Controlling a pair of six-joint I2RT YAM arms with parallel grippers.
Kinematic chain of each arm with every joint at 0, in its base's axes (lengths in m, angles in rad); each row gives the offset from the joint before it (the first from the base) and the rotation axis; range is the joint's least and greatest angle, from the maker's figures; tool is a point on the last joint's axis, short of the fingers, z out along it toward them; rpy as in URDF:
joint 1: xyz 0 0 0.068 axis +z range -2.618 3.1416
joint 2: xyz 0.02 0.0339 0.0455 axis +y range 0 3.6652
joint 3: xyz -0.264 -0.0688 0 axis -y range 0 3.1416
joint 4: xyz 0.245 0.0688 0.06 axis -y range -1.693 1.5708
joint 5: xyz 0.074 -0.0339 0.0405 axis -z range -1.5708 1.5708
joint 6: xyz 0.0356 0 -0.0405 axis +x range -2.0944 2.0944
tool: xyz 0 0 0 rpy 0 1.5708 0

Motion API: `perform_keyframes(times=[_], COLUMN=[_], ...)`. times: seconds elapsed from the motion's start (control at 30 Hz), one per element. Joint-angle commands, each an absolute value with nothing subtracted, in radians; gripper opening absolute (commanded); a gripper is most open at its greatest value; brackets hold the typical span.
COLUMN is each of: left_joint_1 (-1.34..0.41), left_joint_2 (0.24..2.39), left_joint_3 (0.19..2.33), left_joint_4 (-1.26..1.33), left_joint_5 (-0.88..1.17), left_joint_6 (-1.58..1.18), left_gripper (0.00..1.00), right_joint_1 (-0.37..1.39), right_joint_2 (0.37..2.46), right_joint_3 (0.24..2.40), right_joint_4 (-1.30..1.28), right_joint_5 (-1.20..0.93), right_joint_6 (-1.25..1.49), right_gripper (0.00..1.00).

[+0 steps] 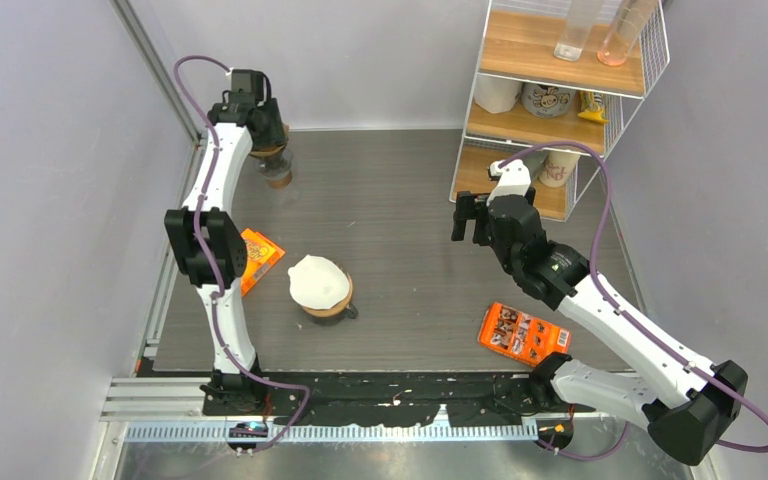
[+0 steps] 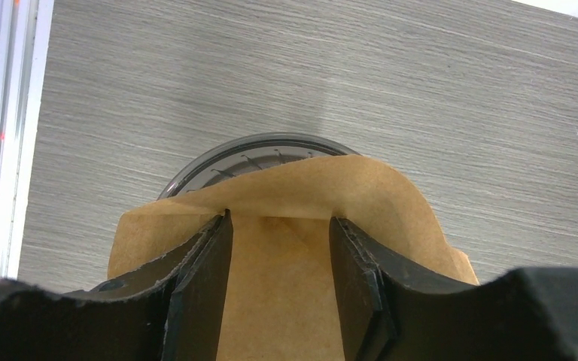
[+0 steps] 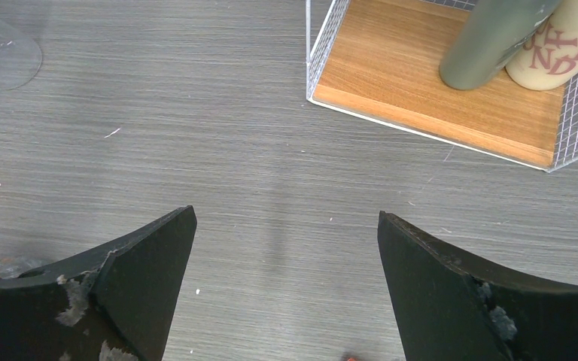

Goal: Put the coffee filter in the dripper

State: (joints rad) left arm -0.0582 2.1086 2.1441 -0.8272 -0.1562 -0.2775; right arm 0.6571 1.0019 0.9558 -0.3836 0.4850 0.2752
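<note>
Plainly, the brown paper filter could end up crumpled or skewed rather than seated. It arches over the tips of the left gripper, whose jaws stand partway apart with paper between and outside both fingers. I cannot tell whether they pinch it or only press on it. If they let go while the paper is buckled like this, it may spring back and tip off the rim.

The glass dripper stands near the far left corner of the table. The filter covers its near side, and only its ribbed far rim shows. The right gripper hangs spread wide and empty above the table by the wire rack.

A white filter already sits in a second vessel mid-table. The rack's shelves carry cups and two glasses.
</note>
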Motion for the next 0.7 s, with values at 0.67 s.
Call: perform_keyframes(times=[0.67], left_joint_1=[-0.054], left_joint_2=[2.187], left_joint_3=[2.244], left_joint_4=[-0.913], left_joint_5=[-0.114], left_joint_6=[-0.204], left_gripper=[0.42], right_joint_1=[0.65], right_joint_2=[1.023], right_joint_3=[0.989], right_joint_4=[-0.357], right_joint_5=[0.486], right_joint_6=[0.277], right_gripper=[0.97])
